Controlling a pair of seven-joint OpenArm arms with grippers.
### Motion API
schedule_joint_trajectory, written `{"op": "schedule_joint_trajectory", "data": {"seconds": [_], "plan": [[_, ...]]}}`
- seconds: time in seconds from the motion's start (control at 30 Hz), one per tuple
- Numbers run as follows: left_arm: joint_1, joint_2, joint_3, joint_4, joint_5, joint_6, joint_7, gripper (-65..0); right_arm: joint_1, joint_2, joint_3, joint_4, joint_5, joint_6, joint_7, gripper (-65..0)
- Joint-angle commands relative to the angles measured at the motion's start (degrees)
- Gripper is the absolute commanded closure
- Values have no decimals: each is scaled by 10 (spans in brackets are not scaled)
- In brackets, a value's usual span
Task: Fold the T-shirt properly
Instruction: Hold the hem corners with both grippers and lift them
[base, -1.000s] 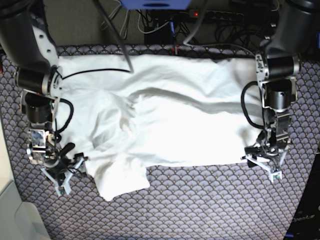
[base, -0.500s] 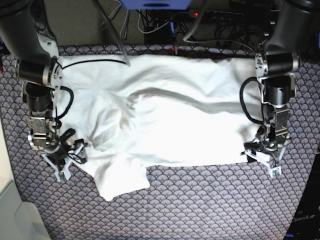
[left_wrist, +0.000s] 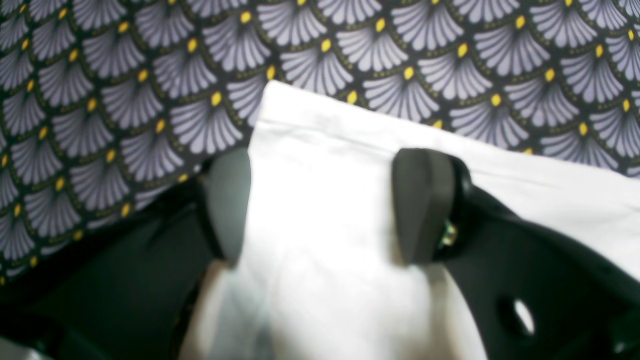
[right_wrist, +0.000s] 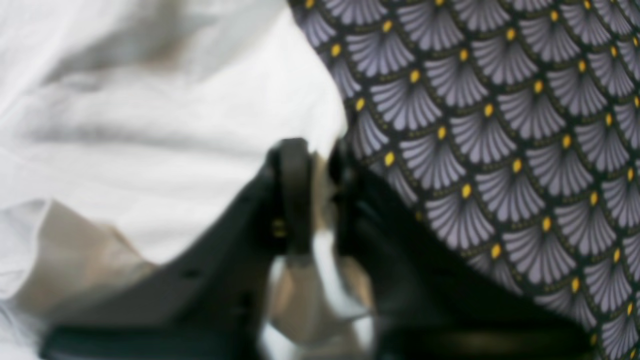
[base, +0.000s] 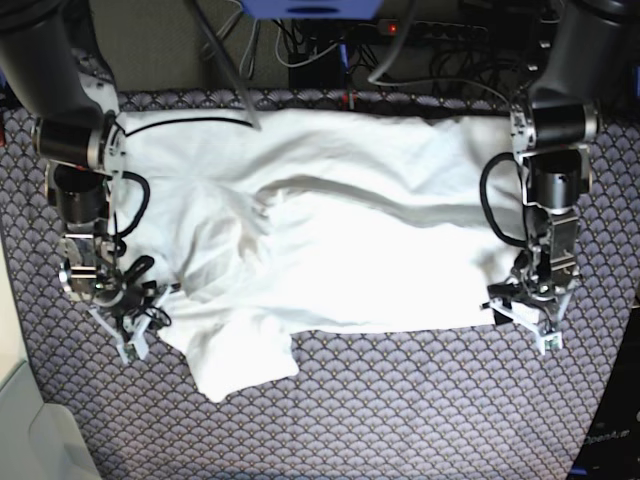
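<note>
The T-shirt (base: 330, 220) lies spread across the fan-patterned tablecloth (base: 420, 410). At its hem corner the left gripper (left_wrist: 320, 205) straddles cloth, jaws apart; at the opposite edge the right gripper (right_wrist: 315, 195) is closing on fabric. Lifting unevenly could skew the fold.

Plain white soft cloth T-shirt (base: 340, 240), faint pale blue tint, no print, grey shadows in folds. Dark tablecloth (base: 420, 410) with repeated pale lilac-grey fan scales, small yellow dot at base of each fan. Black plastic gripper fingers (left_wrist: 422, 205) with dark grey pads. Black cables (base: 460, 70) behind table.
</note>
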Motion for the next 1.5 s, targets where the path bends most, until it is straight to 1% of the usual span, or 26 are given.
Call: {"op": "schedule_joint_trajectory", "data": {"seconds": [0.0,0.07,0.2,0.43,0.7,0.87,0.93,1.0,1.07,1.1,1.13,1.2,1.27,1.3,1.33,1.43,1.47], "plan": [[-14,-15,-2,9,4,2,2,-437,14,8,-9,8,-5,-5,-2,0],[-15,-20,-2,10,4,2,2,-437,14,8,-21,8,-5,-5,-2,0],[-18,-24,-2,11,3,2,1,-437,2,8,-25,11,-5,-5,-1,0],[-41,-23,-2,4,3,2,-3,-437,-1,7,-25,11,-5,-5,-1,0],[-30,-18,-2,-4,2,2,-3,-436,0,8,-25,11,-5,-5,-1,0],[-26,-18,-42,-32,2,2,-5,-436,0,9,-25,11,-5,-5,-1,0],[-27,-18,-54,-45,2,0,-16,-436,0,9,-25,11,-5,-5,-1,0],[-27,-18,-52,-57,3,0,-36,-434,0,9,-25,11,-5,-5,-1,0],[-26,-18,-47,-68,3,-1,-43,-427,0,9,-25,11,-5,-5,-1,0],[-26,-18,-47,-71,3,-2,-45,-401,0,9,-25,11,-5,-5,-1,0],[-26,-14,-46,-71,3,-2,-45,-356,0,9,-25,11,-5,-5,-1,0],[-26,-11,-46,-71,4,-2,-45,-233,0,9,-25,11,-5,-5,-1,0],[-28,-11,-46,-71,5,-2,-44,-91,0,9,-25,11,-5,-5,-1,0],[-29,-11,-46,-71,6,-2,-44,-35,0,9,-25,11,-5,-5,-1,0],[-29,-11,-46,-71,4,-2,-43,0,0,9,-25,11,-5,-5,-1,0],[-29,-11,-47,-68,4,1,-43,-17,0,9,-25,11,-5,-5,-1,0],[-29,-11,-47,-68,4,1,-43,-11,0,9,-25,12,-5,-5,0,0]]}}
